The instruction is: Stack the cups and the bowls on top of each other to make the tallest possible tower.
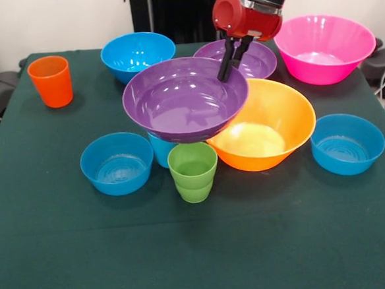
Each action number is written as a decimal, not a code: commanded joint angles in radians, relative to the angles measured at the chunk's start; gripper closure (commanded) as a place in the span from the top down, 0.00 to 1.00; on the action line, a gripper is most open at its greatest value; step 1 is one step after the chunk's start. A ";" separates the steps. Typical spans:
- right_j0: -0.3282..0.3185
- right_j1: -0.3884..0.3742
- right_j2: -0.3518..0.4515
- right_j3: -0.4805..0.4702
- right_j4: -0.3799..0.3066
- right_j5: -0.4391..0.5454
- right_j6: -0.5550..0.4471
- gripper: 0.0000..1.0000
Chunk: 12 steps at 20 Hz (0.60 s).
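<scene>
Tool (230, 68) pinches the far rim of the raised purple bowl (184, 100).

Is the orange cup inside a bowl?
No. The orange cup stands alone on the table, at the picture's left, apart from every bowl.

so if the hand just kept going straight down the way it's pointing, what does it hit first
Most likely the purple bowl it already grips by the far rim: the hand points down into it. Depth is hard to judge from this one view.

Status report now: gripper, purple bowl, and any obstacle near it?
Gripper shut on purple bowl rim. Bowl over light blue cup. Orange-yellow bowl and green cup crowd close.
</scene>
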 commanded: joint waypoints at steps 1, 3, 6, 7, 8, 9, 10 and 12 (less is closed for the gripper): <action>0.031 0.056 0.026 -0.063 0.036 0.002 0.180 0.00; 0.033 0.056 0.023 -0.064 0.043 0.003 0.177 0.00; 0.032 0.056 0.020 -0.065 0.053 0.005 0.173 0.00; 0.032 0.058 0.020 -0.065 0.054 0.004 0.171 0.00; 0.032 0.058 0.019 -0.064 0.055 0.001 0.169 0.00; 0.033 0.058 0.018 -0.064 0.057 0.000 0.167 0.00; 0.034 0.060 0.017 -0.064 0.058 -0.001 0.165 0.00; 0.035 0.061 0.015 -0.064 0.061 -0.004 0.160 0.00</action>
